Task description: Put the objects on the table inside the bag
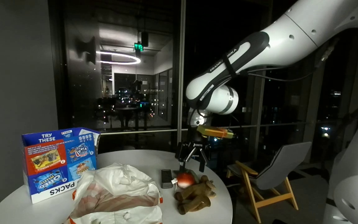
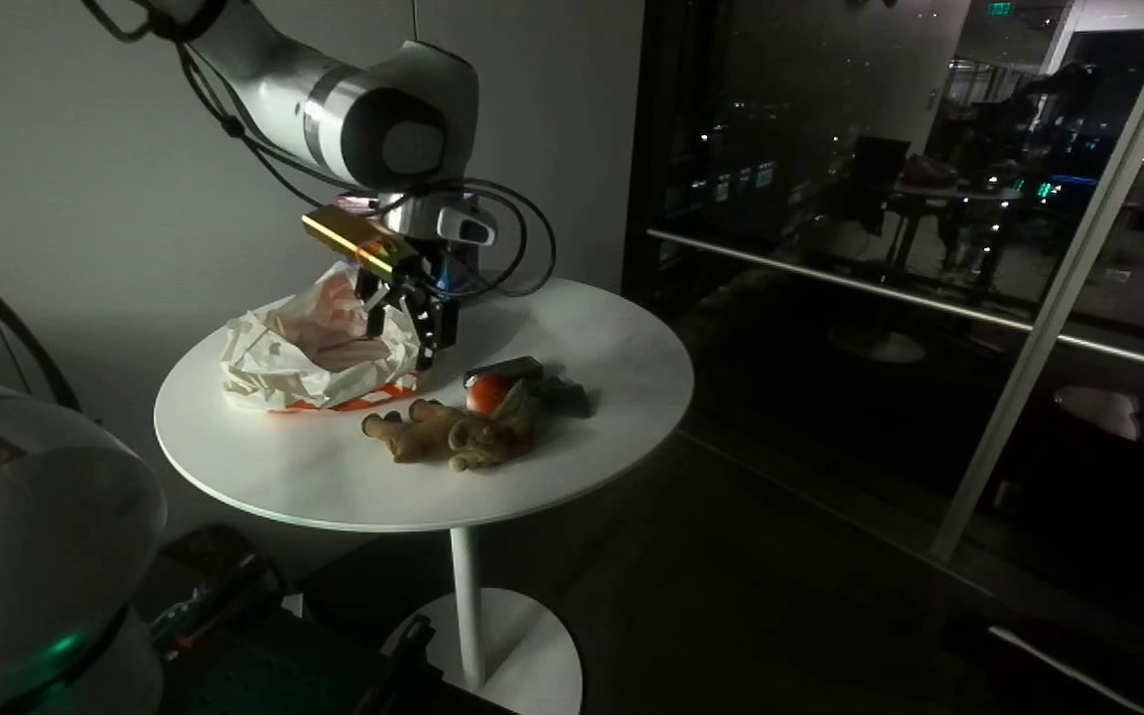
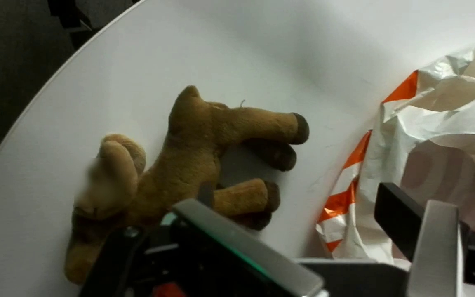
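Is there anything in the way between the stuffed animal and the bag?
Nothing I can see stands between the stuffed animal and the white bag. The red round thing and dark box lie off to one side. The bag's edge sticks up, so the animal might need lifting over it.

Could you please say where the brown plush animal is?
In an exterior view, the brown plush animal lies right of the crumpled white bag, beside the round red object.

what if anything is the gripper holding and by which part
Nothing is held: the gripper hangs open above the table, its jaws apart with no object between them.
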`<move>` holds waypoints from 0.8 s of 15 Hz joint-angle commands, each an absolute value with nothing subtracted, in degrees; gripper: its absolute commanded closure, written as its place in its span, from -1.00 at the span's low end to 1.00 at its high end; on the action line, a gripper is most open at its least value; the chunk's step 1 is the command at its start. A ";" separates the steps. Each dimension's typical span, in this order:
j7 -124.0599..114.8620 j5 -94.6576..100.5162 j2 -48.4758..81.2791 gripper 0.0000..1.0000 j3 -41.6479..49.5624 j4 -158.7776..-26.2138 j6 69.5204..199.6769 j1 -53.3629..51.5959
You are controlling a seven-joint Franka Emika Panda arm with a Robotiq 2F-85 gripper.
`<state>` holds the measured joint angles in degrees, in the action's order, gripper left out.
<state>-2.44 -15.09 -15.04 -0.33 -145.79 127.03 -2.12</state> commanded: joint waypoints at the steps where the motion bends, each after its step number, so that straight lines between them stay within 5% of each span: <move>1: -4.89 -13.23 -13.28 -1.00 -1.14 -150.03 134.23 -1.19; 9: -11.86 -1.76 -3.33 -1.00 -0.93 -152.19 147.03 0.24; 12: -9.95 -2.09 -1.53 -0.32 -0.15 -152.01 149.02 0.23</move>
